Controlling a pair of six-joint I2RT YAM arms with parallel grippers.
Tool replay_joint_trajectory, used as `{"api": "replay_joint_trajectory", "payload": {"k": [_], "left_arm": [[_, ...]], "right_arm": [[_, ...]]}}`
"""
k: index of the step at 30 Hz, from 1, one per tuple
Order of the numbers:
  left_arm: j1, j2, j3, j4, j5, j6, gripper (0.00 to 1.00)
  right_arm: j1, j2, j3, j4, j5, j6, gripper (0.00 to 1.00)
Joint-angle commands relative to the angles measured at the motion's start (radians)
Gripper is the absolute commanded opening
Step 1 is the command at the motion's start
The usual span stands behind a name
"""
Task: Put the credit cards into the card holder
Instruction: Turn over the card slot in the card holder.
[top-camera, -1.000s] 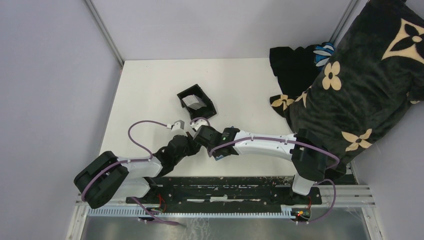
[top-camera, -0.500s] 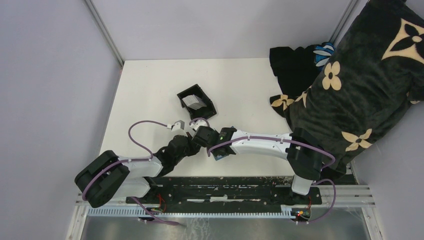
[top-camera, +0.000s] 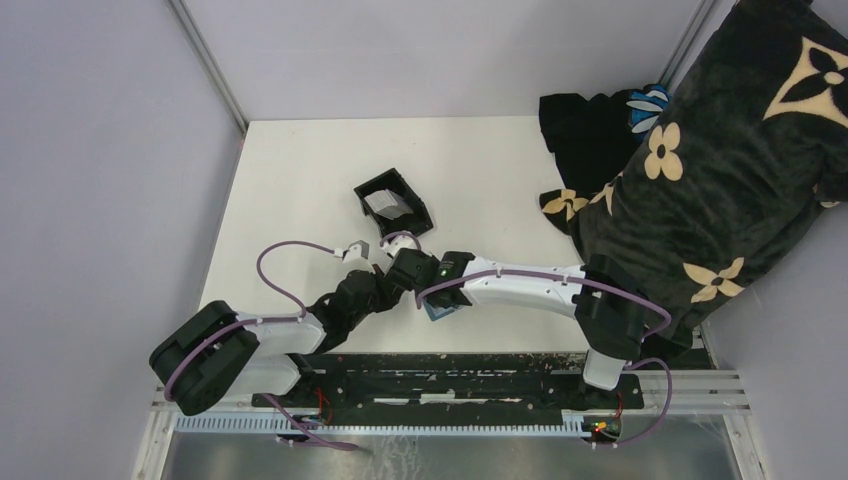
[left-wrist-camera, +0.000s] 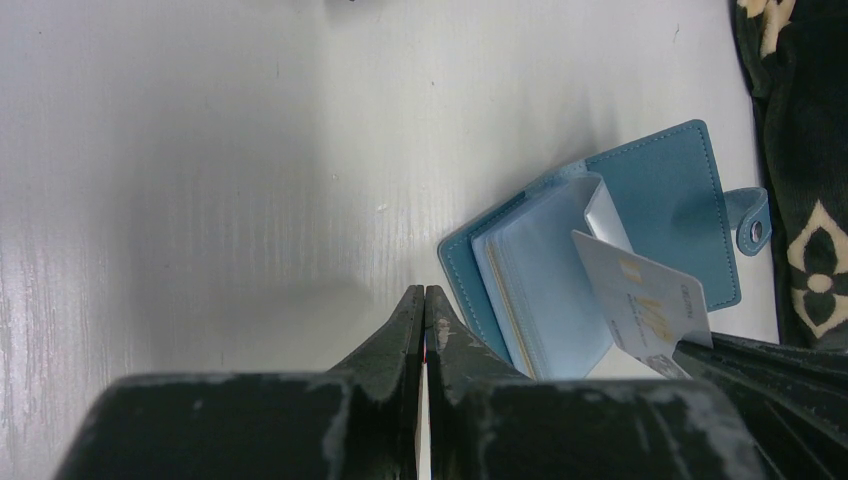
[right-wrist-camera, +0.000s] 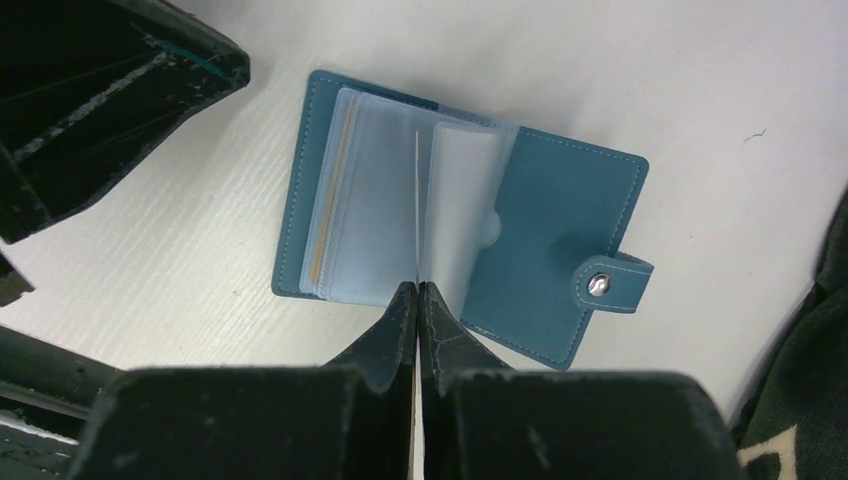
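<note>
The left jaws are pressed together, tips on or just above the counter (top-camera: 300, 180). Only a thin pale sliver shows between them, and I cannot tell whether anything is pinched there. They sit just left of the holder (left-wrist-camera: 680, 190).

The right jaws are clamped on a card (left-wrist-camera: 640, 300). They grip it by its near edge. The card is pale grey-white with faint printing, and from the left wrist view it tilts over the holder's open pages. From the right wrist view it is edge-on, a thin line running from the jaws over the clear sleeves near the holder's fold. Whether its far edge is inside a sleeve I cannot tell.

The holder lies open and flat on the counter, teal cover down. Its clear plastic sleeves are fanned up, and a yellowish card edge shows in the left stack. A snap tab (right-wrist-camera: 600, 285) with a silver stud sticks out of the right cover.

From above, the right arm (top-camera: 520, 285) hides most of the holder.

Farther back stands a black box (top-camera: 412, 198) with pale cards (top-camera: 382, 205) inside. A dark flowered blanket (top-camera: 720, 180) fills the far right.
</note>
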Motion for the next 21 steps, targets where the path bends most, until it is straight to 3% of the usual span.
{"api": "replay_joint_trajectory", "payload": {"k": [1,8,21], "left_arm": [[-0.005,-0.009,0.032,0.029,-0.020,0.042,0.07],[-0.010,-0.023,0.047,0.023,-0.008,0.060,0.07],[-0.055,-0.017,0.080,-0.019,0.002,0.068,0.08]], "right_arm": [[-0.031,-0.041,0.015,0.015,0.025,-0.012,0.01],[-0.088,-0.077,-0.028,0.057,-0.045,-0.017,0.01],[-0.283,-0.168,-0.169,0.208,-0.367,0.022,0.01]]}}
